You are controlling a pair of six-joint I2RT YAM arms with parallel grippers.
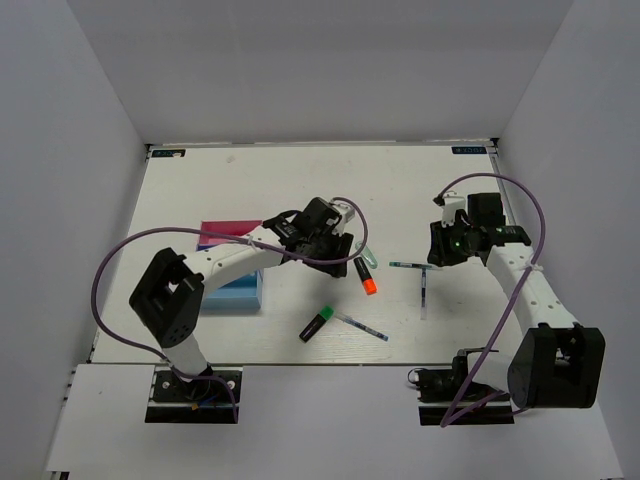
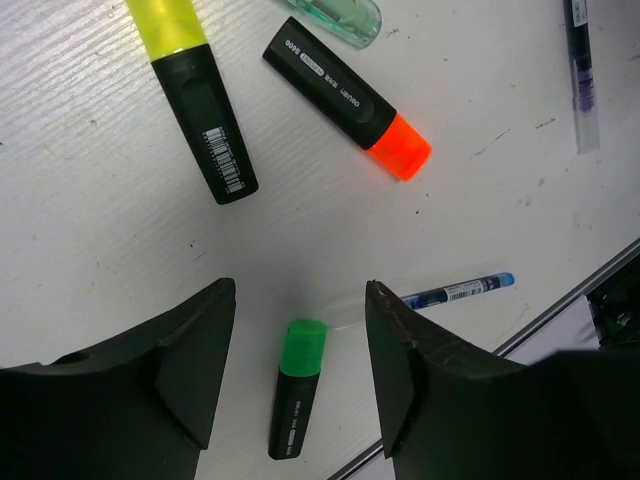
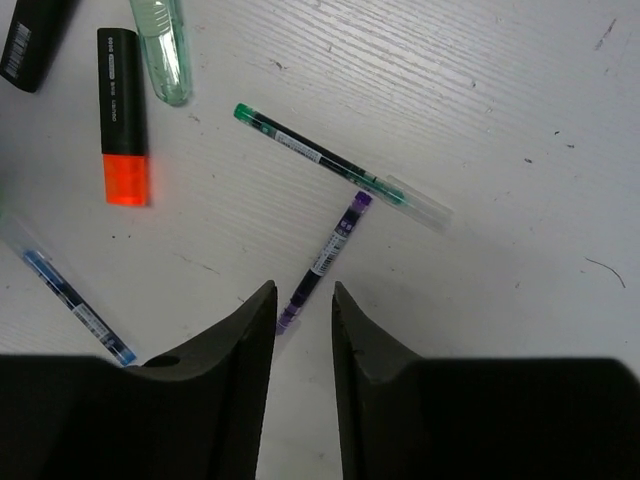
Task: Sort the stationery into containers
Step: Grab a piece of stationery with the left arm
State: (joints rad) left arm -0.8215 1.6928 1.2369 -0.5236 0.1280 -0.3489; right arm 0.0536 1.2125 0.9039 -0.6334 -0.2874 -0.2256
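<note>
My left gripper (image 2: 300, 300) hangs open above the table with nothing between its fingers. Below it lies a green-capped highlighter (image 2: 295, 385), and a blue pen (image 2: 455, 292) lies to its right. Farther off are a yellow-capped highlighter (image 2: 195, 95), an orange-capped highlighter (image 2: 345, 98) and a pale teal marker (image 2: 345, 15). My right gripper (image 3: 304, 295) has its jaws a narrow gap apart and holds nothing. A purple pen (image 3: 330, 250) ends just at its left fingertip, and a green pen (image 3: 320, 155) lies beyond. The containers, a magenta tray (image 1: 228, 233) and a blue tray (image 1: 235, 290), stand at the left.
The left arm (image 1: 240, 255) reaches over the trays toward the table's middle. The table's near edge (image 2: 580, 290) runs close to the blue pen. White walls enclose the table on the far side and both flanks.
</note>
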